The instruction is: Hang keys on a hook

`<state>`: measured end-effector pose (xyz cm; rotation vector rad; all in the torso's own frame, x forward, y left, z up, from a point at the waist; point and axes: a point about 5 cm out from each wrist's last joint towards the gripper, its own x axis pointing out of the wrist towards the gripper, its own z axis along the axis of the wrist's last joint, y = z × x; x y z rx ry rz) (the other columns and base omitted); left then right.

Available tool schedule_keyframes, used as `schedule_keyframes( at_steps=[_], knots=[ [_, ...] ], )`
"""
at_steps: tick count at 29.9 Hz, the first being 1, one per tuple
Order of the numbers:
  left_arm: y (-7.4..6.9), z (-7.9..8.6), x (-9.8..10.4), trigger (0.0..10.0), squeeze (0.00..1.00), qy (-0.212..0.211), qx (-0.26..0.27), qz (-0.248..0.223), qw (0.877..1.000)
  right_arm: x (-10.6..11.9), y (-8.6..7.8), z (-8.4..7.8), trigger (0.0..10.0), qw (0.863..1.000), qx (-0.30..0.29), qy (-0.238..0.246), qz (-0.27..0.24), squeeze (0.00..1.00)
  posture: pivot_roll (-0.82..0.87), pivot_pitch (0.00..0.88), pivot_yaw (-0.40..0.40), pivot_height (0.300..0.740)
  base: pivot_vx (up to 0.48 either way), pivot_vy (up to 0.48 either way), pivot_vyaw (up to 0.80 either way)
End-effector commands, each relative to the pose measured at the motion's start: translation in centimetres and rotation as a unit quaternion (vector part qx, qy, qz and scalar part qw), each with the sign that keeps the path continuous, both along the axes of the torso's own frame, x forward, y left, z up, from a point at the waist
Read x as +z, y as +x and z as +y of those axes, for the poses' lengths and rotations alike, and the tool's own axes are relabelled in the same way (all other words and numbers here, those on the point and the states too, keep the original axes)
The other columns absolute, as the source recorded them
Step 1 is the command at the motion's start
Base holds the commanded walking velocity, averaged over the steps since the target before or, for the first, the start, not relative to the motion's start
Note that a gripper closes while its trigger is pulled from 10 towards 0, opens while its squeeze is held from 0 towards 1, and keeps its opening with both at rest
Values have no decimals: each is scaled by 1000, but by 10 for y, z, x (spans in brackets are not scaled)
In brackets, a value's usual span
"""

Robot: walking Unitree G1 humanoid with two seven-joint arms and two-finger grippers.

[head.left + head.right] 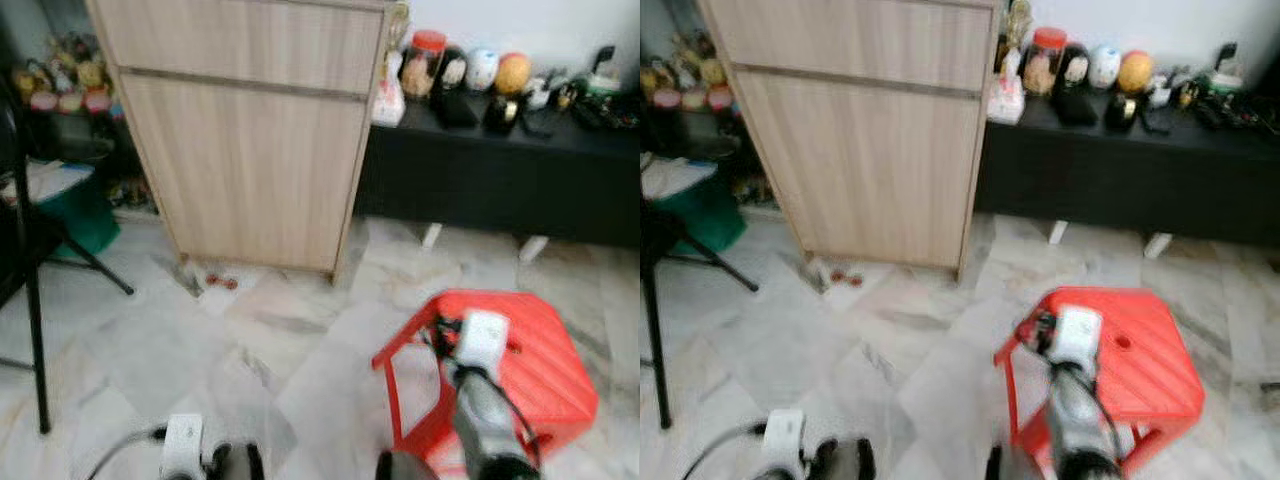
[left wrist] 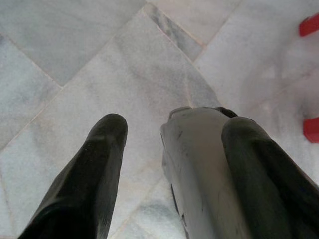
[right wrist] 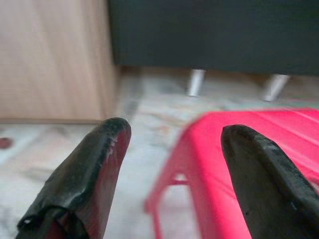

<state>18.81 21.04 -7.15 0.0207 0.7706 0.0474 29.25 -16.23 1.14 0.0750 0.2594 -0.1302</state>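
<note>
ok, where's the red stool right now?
The red plastic stool stands on the marble floor at lower right of the head views, in front of the black sideboard and right of the wooden cabinet, with the right gripper raised over it.

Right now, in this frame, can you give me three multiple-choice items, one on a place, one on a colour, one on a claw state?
1. What is the right claw above?
A. the black chair
B. the stool
C. the black bench

2. What colour is the stool?
A. red
B. blue
C. white

3. How are the right claw's fingers?
A. shut on keys
B. shut, empty
C. open, empty

Answers:
1 B: the right arm reaches over the stool's near edge.
2 A: its seat and legs are bright red.
3 C: the right wrist view shows a wide gap between the fingers, with floor and stool behind.
</note>
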Motion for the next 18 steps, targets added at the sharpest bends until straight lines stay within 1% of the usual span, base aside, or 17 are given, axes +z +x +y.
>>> schedule_keyframes(
  at_steps=[1, 7, 13, 17, 18],
  knots=[
    [-17, -18, -13, 10000, 0, -24, -17, 44, 999, -2, -3, -15, 10000, 1000, -15, -10, 7, 0, 80, 59, -112, 597, 0, 0, 0],
    [-16, -18, -12, 10000, 0, -23, -17, 42, 999, -2, -3, -15, 10000, 1000, -12, -8, 5, 0, 80, 59, -112, 597, 0, 0, 0],
    [-16, -18, -12, 10000, 0, -22, -19, 42, 999, -3, -5, -17, 10000, 1000, -26, -6, 8, 0, 78, 61, -111, 597, 0, 0, 0],
    [-16, -18, -13, 10000, 0, -21, -18, 42, 999, -9, -18, -36, 10000, 993, -114, 4, 19, 0, 79, 63, -113, 597, 0, 0, 0],
    [-16, -18, -13, 10000, 0, -21, -19, 42, 999, -10, -20, -39, 10000, 992, -124, 5, 23, 0, 79, 63, -113, 597, 0, 0, 0]
  ],
)
